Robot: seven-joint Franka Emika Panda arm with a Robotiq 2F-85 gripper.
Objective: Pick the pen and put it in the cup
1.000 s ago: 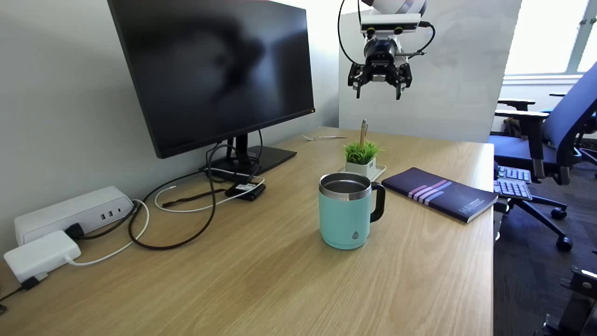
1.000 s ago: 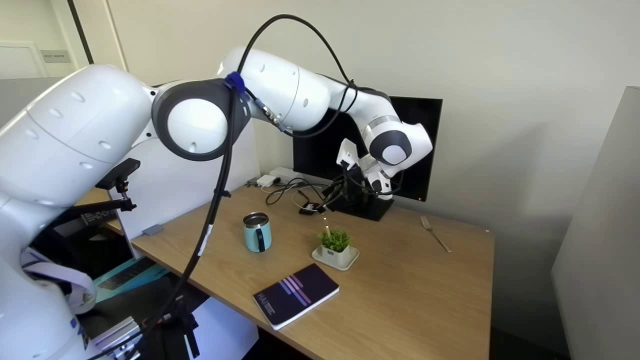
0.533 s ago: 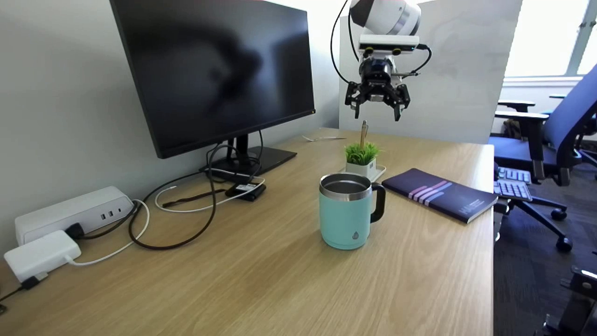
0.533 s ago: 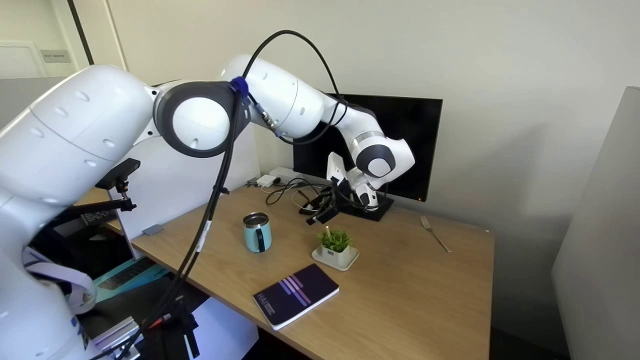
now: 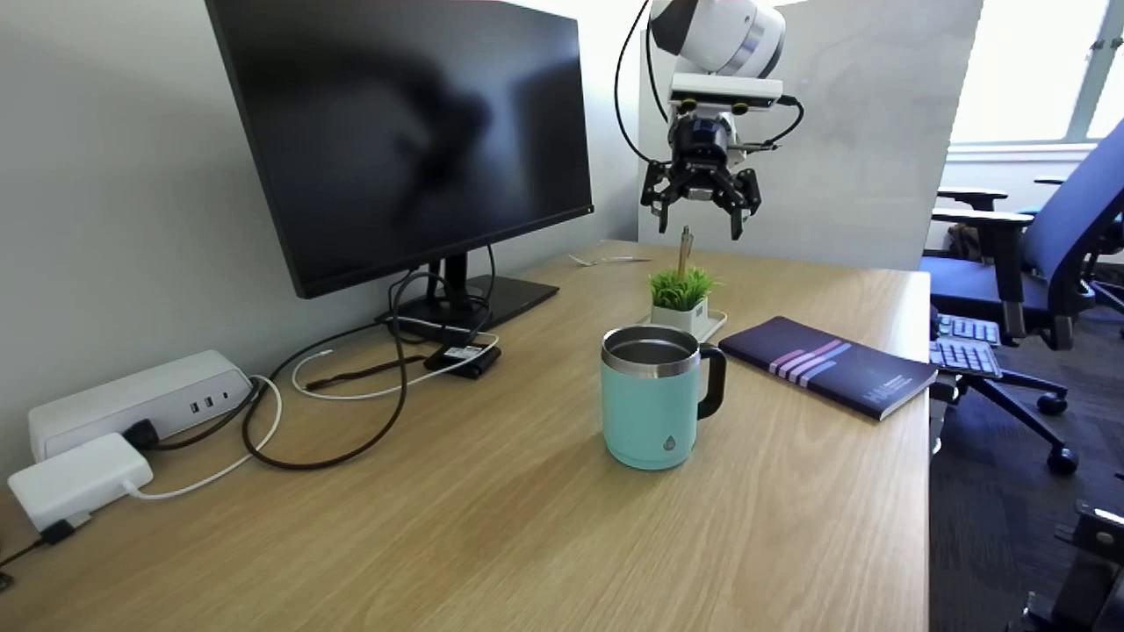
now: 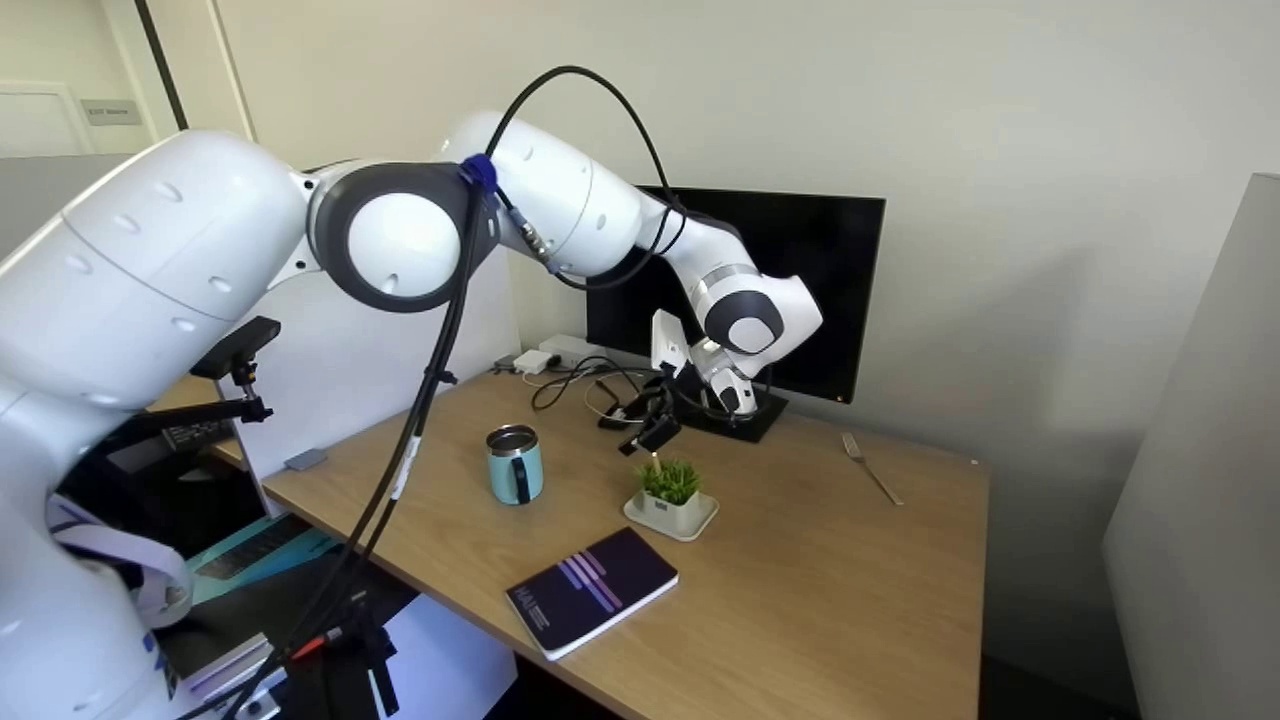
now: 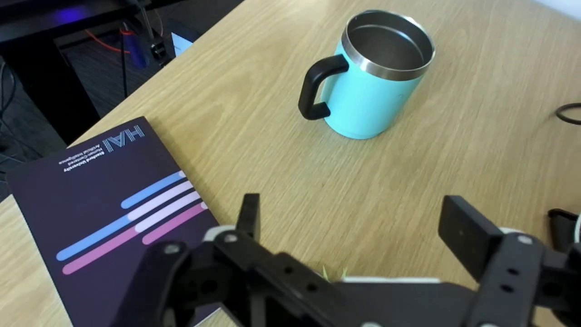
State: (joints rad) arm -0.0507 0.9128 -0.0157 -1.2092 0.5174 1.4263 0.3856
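Gripper [image 5: 700, 228] released, fingers spread, near the upper end of the pen [image 5: 684, 254]; pen stands nearly upright in the potted grass [image 5: 678, 297]. Teal mug [image 5: 648, 414] stands nearby on the desk [image 5: 492, 527].

Gripper [image 7: 352, 204]: back end cut off by the bottom edge in the wrist view; hides nearly all of the potted plant [image 5: 670, 291] there, a few leaf tips poke out. Pen [image 6: 656, 462]: in an exterior view only a stub shows, rest behind the gripper above and inside the potted plant below; gap between the 2 fingers can't be read. Notebook [image 7: 100, 204]: clipped by bottom edge in wrist view, 1 side partly behind the gripper. Mug [image 5: 650, 404]: in an exterior view covers some of the potted plant's base and the tray [image 5: 716, 323]. Monitor [image 6: 850, 300]: partly behind the arm [image 6: 210, 220], which runs off the left edge. Chair [image 5: 1080, 219]: cut off at right. Sign [image 6: 111, 112]: lettering blurred.
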